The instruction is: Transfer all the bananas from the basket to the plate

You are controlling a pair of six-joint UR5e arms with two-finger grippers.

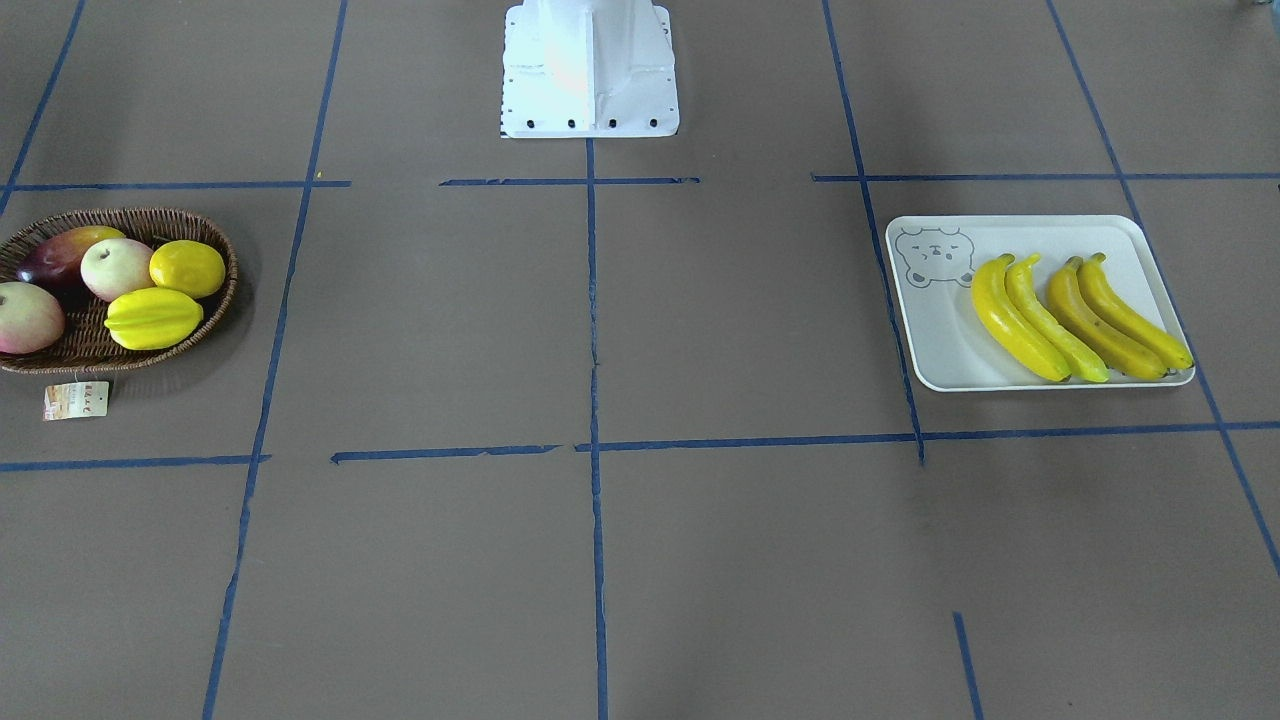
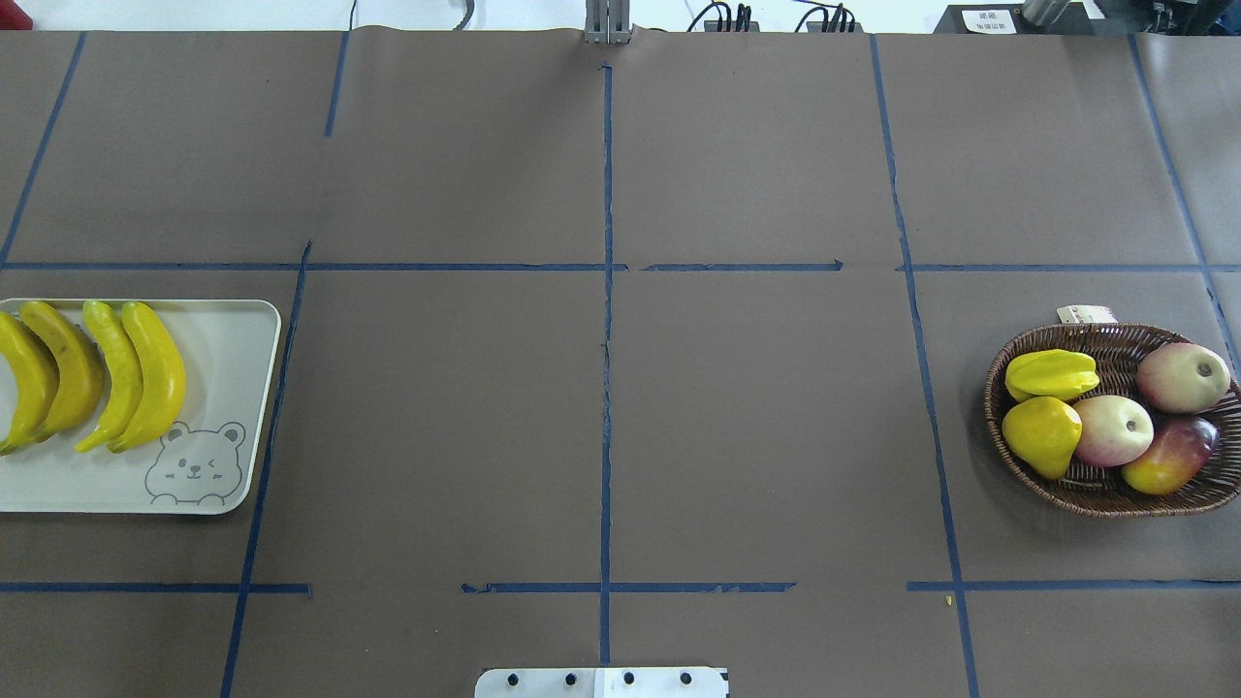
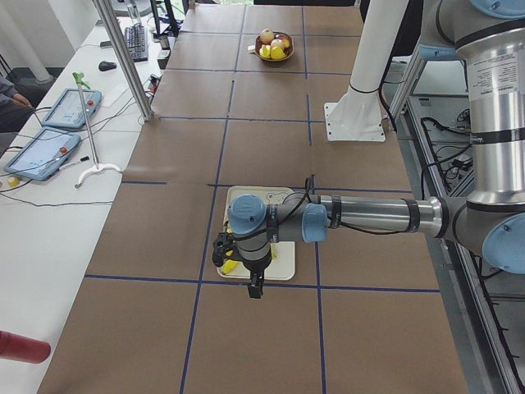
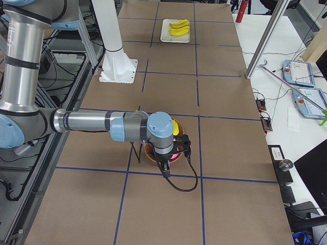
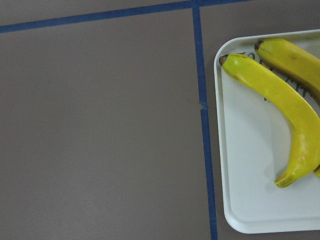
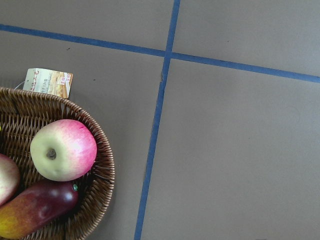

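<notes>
Several yellow bananas (image 1: 1080, 320) (image 2: 92, 373) lie side by side on the pale bear-print plate (image 1: 940, 345) (image 2: 228, 368); two of them (image 5: 280, 107) show in the left wrist view. The brown wicker basket (image 1: 228, 285) (image 2: 1115, 339) (image 6: 102, 165) holds other fruit, and no banana shows in it. My left gripper (image 3: 253, 283) hangs over the plate's near edge, seen only from the side, so I cannot tell its state. My right gripper (image 4: 166, 167) hovers over the basket (image 4: 153, 153), also seen only from the side, so I cannot tell its state.
In the basket lie a starfruit (image 1: 152, 318), a round yellow fruit (image 1: 187, 268), apples (image 6: 62, 149) and a dark red mango (image 6: 37, 210). A paper tag (image 1: 75, 400) hangs beside it. Blue tape lines cross the brown table. A white post (image 1: 590, 70) stands at the middle of the table's edge.
</notes>
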